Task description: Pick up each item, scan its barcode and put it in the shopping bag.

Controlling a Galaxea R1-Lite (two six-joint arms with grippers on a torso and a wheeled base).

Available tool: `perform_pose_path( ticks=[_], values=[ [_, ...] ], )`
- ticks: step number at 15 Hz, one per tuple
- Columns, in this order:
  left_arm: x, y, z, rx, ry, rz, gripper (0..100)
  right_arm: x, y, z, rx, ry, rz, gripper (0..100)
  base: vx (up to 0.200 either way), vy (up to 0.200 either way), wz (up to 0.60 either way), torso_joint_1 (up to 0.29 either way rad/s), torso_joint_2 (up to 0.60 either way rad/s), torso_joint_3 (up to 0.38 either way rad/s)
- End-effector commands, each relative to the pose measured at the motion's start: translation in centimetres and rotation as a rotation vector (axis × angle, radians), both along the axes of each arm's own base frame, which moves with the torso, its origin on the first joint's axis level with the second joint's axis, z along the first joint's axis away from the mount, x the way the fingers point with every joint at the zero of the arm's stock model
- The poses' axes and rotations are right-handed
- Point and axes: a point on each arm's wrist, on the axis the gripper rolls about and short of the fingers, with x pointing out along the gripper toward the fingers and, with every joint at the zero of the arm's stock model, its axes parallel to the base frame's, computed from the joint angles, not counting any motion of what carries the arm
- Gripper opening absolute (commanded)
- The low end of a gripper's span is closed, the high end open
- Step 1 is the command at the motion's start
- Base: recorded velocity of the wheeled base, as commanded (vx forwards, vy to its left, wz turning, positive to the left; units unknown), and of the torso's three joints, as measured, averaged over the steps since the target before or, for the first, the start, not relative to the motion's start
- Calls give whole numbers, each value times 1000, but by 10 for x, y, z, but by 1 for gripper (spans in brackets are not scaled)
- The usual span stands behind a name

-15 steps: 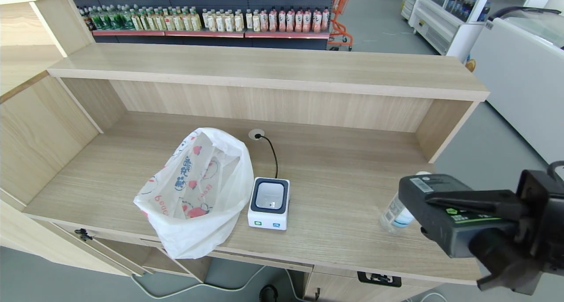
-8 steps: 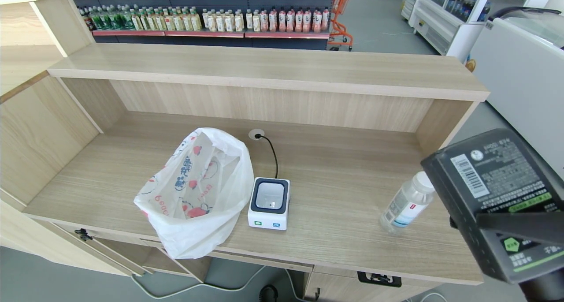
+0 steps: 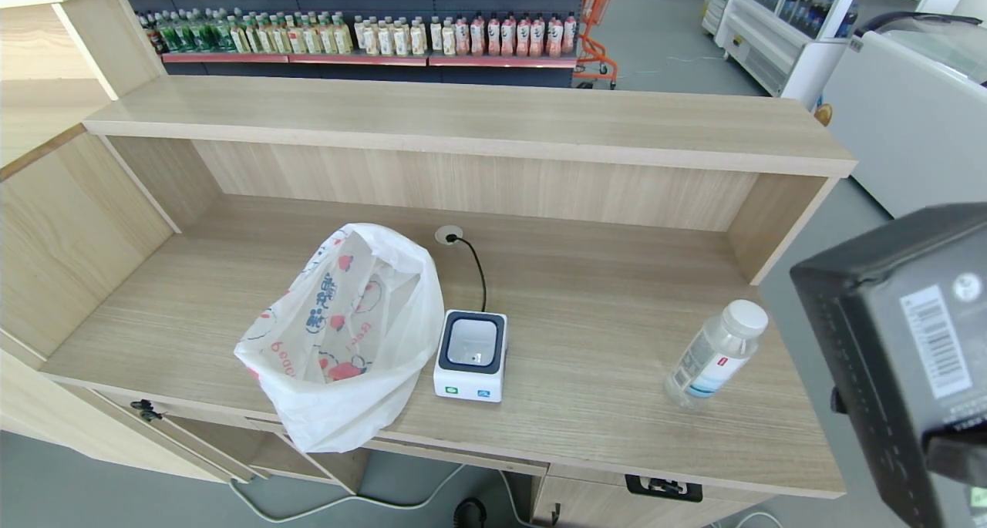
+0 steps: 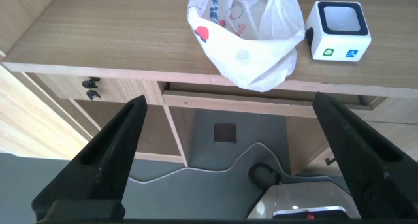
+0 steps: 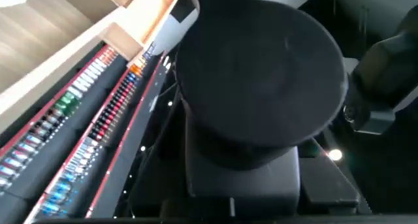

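Observation:
A black box [image 3: 902, 343] with a white barcode label hangs in the air off the counter's right end, close to the head camera. My right gripper [image 3: 947, 445] is shut on it, one dark finger [image 3: 960, 457] crossing its lower face. In the right wrist view the black box [image 5: 261, 113] looms right in front of the lens. The white scanner [image 3: 470, 354] sits mid-counter, beside the open white shopping bag [image 3: 339, 335] with red print. A clear water bottle [image 3: 713, 354] stands at the right. My left gripper [image 4: 228, 152] is open, low in front of the counter, holding nothing.
The wooden counter [image 3: 586, 297] has a raised back ledge and side walls. A black cable [image 3: 478, 270] runs from the scanner to a hole behind it. Drawers [image 4: 130, 93] and floor cables lie under the counter's front edge. Store shelves and freezers stand beyond.
My right gripper has lifted and turned the black box, swinging it right and closer to the head camera, barcode face now showing. The bottle behind it is uncovered.

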Motion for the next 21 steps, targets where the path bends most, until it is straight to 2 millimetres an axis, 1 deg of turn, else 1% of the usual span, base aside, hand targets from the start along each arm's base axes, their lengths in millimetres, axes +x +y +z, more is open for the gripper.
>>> perform_pose_path(
  ticks=[1, 3, 6, 8, 11, 15, 18, 21],
  values=[
    [0, 0, 0, 0, 1, 0, 100, -4, -2, 8, 19, -50, 3, 0, 0, 0, 0, 0, 0, 0],
    [0, 0, 0, 0, 1, 0, 100, -4, -2, 14, 23, -99, 2, 0, 0, 0, 0, 0, 0, 0],
    [0, 0, 0, 0, 1, 0, 100, -4, 0, 15, 20, -87, 18, 0, 0, 0, 0, 0, 0, 0],
    [0, 0, 0, 0, 1, 0, 100, -12, 4, 11, -2, -24, 82, 0, 0, 0, 0, 0, 0, 0],
    [0, 0, 0, 0, 1, 0, 100, -24, 3, 16, 14, -18, 137, 0, 0, 0, 0, 0, 0, 0],
    [0, 0, 0, 0, 1, 0, 100, -30, 4, 15, 7, 15, 182, 0, 0, 0, 0, 0, 0, 0],
    [0, 0, 0, 0, 1, 0, 100, -33, 4, 19, 18, 9, 197, 0, 0, 0, 0, 0, 0, 0],
    [0, 0, 0, 0, 1, 0, 100, -37, 0, 12, 11, 21, 196, 0, 0, 0, 0, 0, 0, 0]
  ],
)
